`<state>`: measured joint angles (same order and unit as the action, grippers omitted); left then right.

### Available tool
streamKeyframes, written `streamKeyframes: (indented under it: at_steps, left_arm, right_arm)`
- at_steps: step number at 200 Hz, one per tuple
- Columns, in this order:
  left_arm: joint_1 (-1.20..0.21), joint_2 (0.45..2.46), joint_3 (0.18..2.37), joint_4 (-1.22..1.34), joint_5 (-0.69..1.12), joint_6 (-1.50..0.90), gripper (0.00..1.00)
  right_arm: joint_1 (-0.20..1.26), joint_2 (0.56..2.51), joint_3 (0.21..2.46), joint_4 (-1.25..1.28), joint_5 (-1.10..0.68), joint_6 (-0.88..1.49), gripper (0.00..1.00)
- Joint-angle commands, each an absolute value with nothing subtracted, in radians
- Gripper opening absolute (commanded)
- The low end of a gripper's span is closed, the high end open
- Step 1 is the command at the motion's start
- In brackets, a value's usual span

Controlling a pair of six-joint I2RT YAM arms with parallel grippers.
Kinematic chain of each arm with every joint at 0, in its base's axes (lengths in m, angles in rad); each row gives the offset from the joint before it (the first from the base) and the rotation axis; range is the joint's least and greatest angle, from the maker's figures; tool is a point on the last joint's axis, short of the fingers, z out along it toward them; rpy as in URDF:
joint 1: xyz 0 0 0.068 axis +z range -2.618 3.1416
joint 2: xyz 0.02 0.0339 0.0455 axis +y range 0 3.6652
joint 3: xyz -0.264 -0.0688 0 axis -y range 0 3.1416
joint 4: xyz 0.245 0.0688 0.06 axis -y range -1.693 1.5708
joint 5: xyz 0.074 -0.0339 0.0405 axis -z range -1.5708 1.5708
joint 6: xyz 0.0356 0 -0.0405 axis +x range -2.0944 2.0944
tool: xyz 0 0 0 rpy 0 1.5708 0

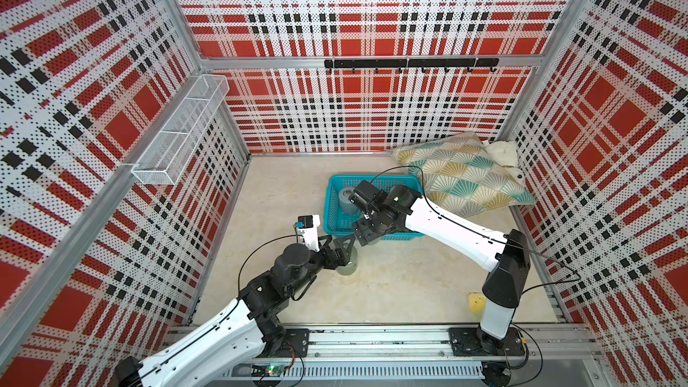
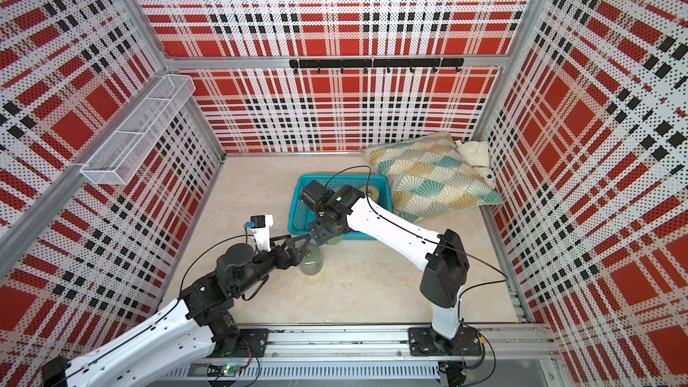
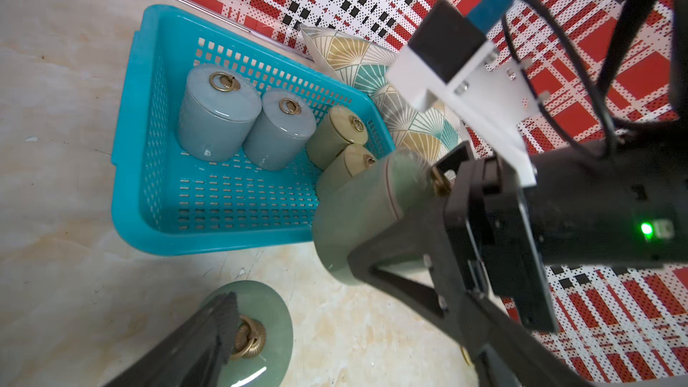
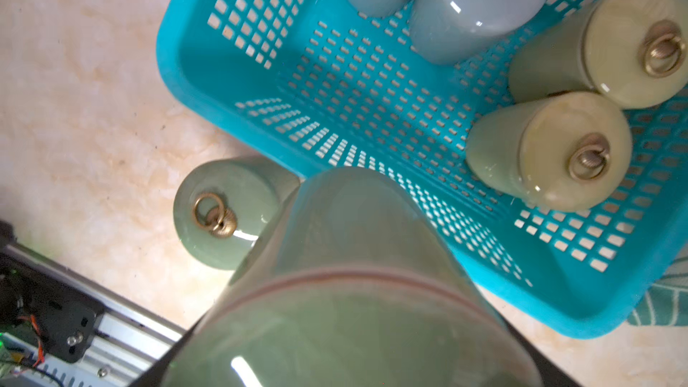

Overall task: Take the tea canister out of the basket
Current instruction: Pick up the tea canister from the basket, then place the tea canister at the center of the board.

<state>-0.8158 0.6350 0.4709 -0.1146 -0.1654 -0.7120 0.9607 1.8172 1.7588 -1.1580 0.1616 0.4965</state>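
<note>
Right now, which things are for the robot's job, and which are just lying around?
For the job: basket, lifted green canister, green canister already out.
Just lying around: pillow, white plush toy, wire rack, hook rail.

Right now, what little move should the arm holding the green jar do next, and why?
Probably lower it gently onto the table. The right gripper is shut on the green jar, which seems just past the front rim of the basket, above bare table. A second jar stands close beside it, so come straight down.
</note>
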Motion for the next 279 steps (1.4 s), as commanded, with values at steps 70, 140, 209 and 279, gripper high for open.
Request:
streamKeyframes:
  at_steps: [70, 140, 209, 279]
  left_arm:
    - [-0.831, 0.572, 0.474, -0.179, -0.186, -0.722, 1.00]
    - [-0.834, 0.581, 0.471, -0.183, -0.188, -0.723, 1.00]
    - [-0.838, 0.588, 0.472, -0.184, -0.192, -0.720, 1.00]
    - [-0.841, 0.594, 0.471, -0.183, -0.193, -0.715, 0.99]
  right_arm:
    - [1.031, 1.659, 1.481, -1.004, 0.146, 0.627, 0.63]
    - [1.018, 1.705, 1.384, -0.884, 0.132, 0.621, 0.63]
    - [0.980, 1.779, 1.335, -0.801, 0.095, 0.595, 0.63]
    - [0.965, 1.822, 1.298, -0.773, 0.086, 0.585, 0.64]
